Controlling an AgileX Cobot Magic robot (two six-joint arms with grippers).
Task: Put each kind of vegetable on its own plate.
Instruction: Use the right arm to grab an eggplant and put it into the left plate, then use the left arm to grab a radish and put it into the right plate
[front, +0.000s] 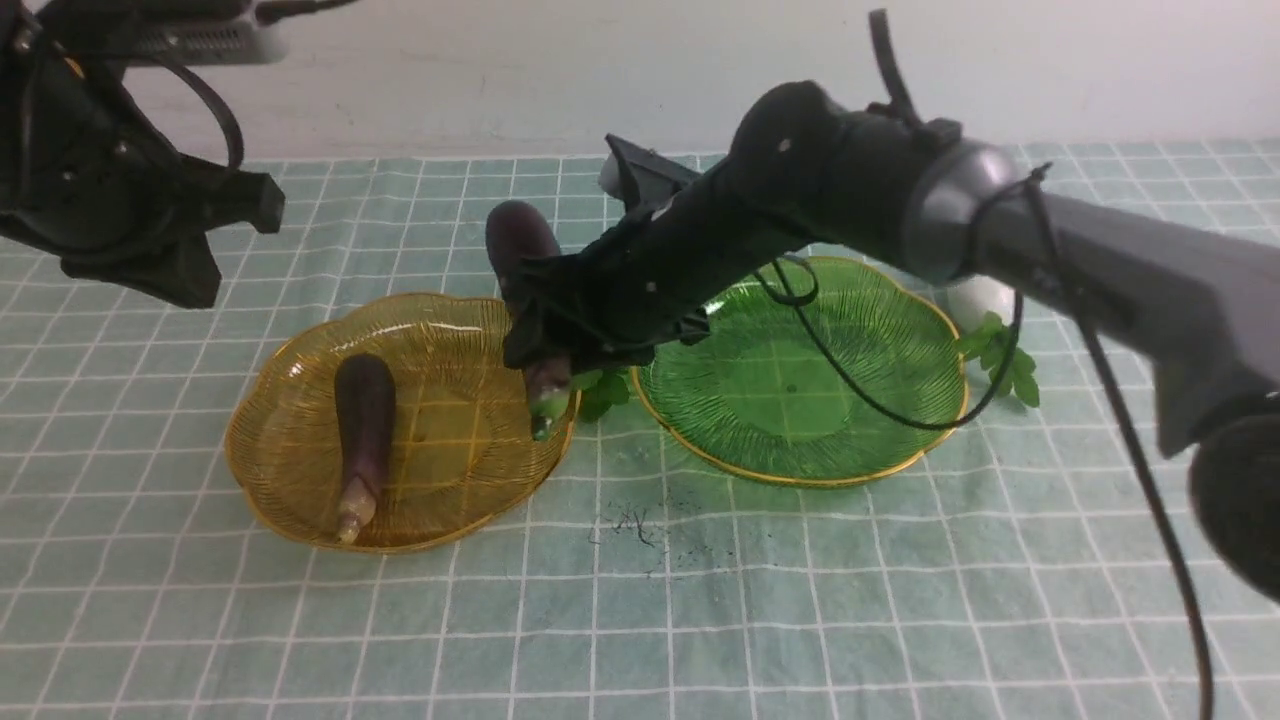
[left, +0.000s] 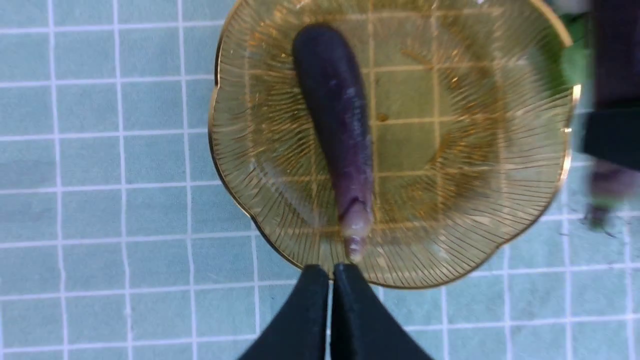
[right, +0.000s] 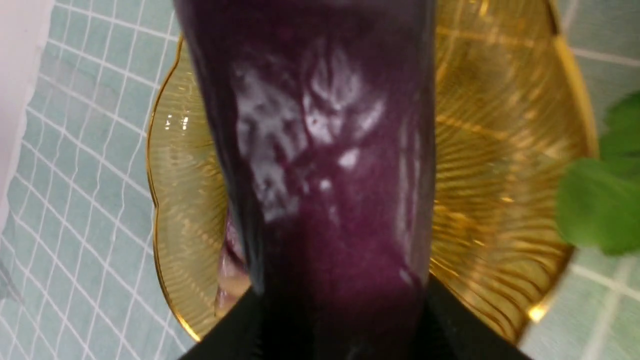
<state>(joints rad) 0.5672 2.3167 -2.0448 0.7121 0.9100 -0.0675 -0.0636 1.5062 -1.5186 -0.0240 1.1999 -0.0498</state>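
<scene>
One glossy, probably slippery but stiff eggplant (front: 520, 245) is hanging stem-down over the right edge of the amber plate (front: 262, 480), right fingers (right: 465, 340) clamping its middle, left fingers (left: 305, 320) sitting pressed together, empty.

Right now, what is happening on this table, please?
The right end effector holds an eggplant tilted over the edge of the amber plate. A second eggplant lies in that plate. The green plate looks empty; a radish lies on the cloth beside it. The left end effector hangs shut above the amber plate.
</scene>
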